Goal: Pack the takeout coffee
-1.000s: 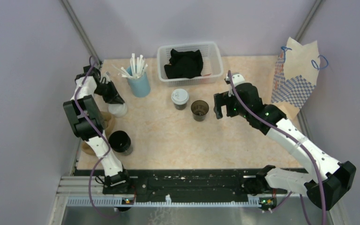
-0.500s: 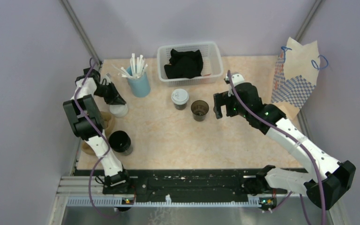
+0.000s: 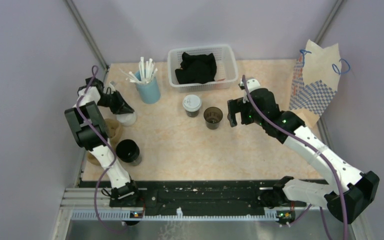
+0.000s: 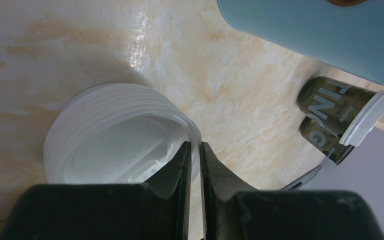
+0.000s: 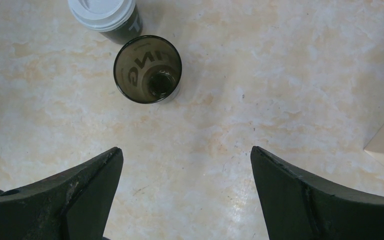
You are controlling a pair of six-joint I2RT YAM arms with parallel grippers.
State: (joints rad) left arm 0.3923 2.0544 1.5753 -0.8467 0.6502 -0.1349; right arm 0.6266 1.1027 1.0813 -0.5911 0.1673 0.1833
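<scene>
The takeout coffee is two dark olive see-through plastic cups mid-table: one with a white lid [image 3: 192, 105] [image 5: 102, 15] and one lidless [image 3: 213, 117] [image 5: 147, 69]. Both appear far off in the left wrist view, the lidded cup [image 4: 340, 107] in front. A stack of white lids [image 3: 126, 118] [image 4: 115, 140] sits at the left. My left gripper [image 3: 124, 108] [image 4: 194, 146] is shut on the rim of the top lid. A brown pulp carrier [image 3: 113, 129] lies partly hidden under the left arm. My right gripper [image 3: 234, 115] [image 5: 185, 150] hangs open just right of the lidless cup, holding nothing.
A blue cup of white straws [image 3: 148, 89] [image 4: 320, 35] stands just behind the lids. A white basket holding black cloth [image 3: 228, 55] is at the back. A paper bag [image 3: 316, 80] stands at the right wall. An all-black cup [image 3: 128, 151] sits front left.
The left arm's elbow has swung slightly left and the left jaws closed a little on the lid rim. The right arm has not moved.
</scene>
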